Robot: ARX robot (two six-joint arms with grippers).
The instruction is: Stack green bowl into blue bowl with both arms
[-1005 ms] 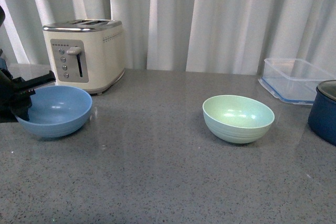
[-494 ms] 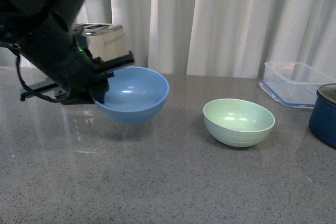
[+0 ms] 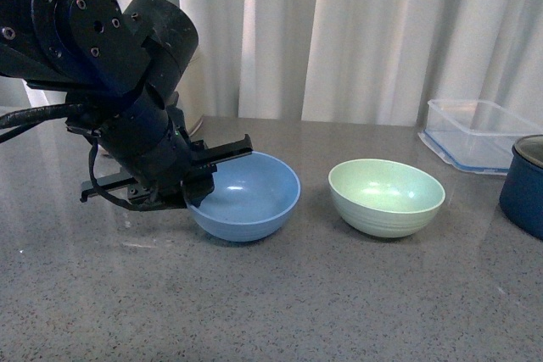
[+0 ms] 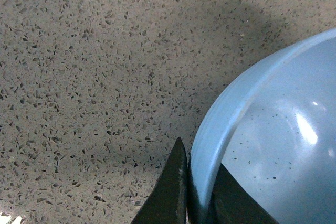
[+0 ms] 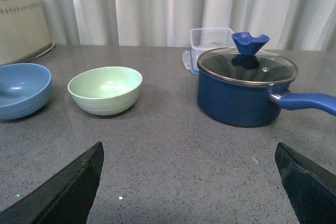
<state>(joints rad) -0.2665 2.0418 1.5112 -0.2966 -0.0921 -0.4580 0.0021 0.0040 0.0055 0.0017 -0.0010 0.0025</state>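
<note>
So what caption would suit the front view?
Left gripper holds the blue bowl by its rim, beside the green bowl.

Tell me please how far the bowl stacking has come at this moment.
Done: the blue bowl has come from the far left to beside the green bowl. In hand: the left hand grips its rim. Left: the green bowl sits untouched, the right hand open and well short of it; lifting it into the blue bowl remains.
</note>
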